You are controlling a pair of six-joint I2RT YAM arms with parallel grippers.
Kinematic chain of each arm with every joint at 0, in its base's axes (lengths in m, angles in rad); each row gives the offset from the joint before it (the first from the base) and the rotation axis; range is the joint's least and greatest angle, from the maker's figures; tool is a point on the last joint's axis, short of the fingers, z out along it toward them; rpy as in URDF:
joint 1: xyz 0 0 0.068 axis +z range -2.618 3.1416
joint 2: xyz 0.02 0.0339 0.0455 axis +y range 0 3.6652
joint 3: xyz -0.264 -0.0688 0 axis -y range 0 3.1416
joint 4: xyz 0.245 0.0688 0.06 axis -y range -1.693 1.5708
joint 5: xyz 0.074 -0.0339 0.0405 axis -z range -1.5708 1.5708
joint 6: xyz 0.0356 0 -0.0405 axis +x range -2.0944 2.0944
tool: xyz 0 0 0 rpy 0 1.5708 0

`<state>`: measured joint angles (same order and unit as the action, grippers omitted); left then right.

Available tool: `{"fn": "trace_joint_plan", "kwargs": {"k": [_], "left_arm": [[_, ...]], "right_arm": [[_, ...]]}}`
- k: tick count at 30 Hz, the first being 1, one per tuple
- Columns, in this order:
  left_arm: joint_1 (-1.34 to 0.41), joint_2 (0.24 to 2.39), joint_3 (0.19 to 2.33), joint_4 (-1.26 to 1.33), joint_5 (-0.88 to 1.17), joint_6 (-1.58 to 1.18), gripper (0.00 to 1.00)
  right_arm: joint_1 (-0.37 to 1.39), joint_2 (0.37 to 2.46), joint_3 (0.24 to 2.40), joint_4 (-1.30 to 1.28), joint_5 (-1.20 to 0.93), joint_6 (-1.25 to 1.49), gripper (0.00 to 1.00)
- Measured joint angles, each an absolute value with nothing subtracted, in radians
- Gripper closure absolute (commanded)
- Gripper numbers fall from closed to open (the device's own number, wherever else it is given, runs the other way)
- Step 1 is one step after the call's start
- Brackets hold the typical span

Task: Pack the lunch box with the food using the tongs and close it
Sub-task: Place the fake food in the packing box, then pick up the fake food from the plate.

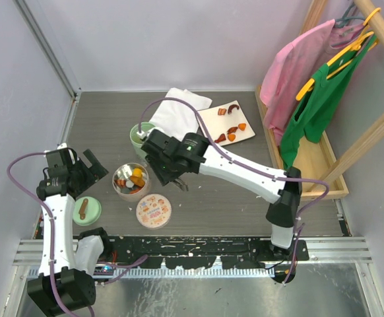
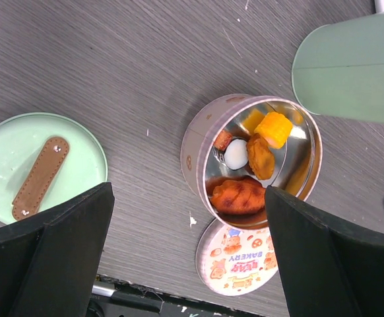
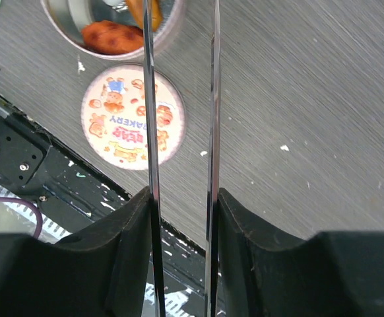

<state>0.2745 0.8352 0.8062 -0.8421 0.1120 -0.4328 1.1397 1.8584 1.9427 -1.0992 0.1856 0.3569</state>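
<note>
The lunch box (image 1: 131, 179) is a round open tin with food (image 2: 259, 155) inside: orange, yellow and white pieces. More food (image 1: 230, 124) lies on a white board at the back. My right gripper (image 3: 182, 198) is shut on the tongs (image 3: 149, 99). Their two thin arms stand apart with nothing between them, reaching past the tin's rim (image 3: 169, 36) and over its printed lid (image 3: 132, 125), which lies flat on the table. In the top view the right gripper (image 1: 172, 173) hangs just right of the tin. My left gripper (image 2: 189, 264) is open and empty, above and left of the tin.
A mint-green lid (image 1: 86, 210) with a brown knob (image 2: 40, 177) lies left of the tin. A green cup (image 1: 139, 135) stands behind the tin, a white cloth (image 1: 179, 109) beyond it. A wooden rack with pink and green clothes (image 1: 317, 86) fills the right side.
</note>
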Motion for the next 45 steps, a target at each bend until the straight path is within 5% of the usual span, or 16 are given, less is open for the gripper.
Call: {"fn": "trace_joint_plan", "kwargs": {"k": [15,29,45], "left_arm": [[0.272,0.797,0.796,-0.835,0.128,-0.432,0.02],[0.269,0.815,0.796,-0.835,0.119,-0.433,0.02],[0.268,0.849,0.796,-0.835,0.117,-0.433,0.02]], "right_arm": [[1.067,1.697,1.752,-1.174,0.405,0.572,0.55],[0.684,1.493,1.563,-1.072,0.350,0.431,0.53],[0.472,1.716,1.588,-0.948,0.265,0.191,0.52]]}}
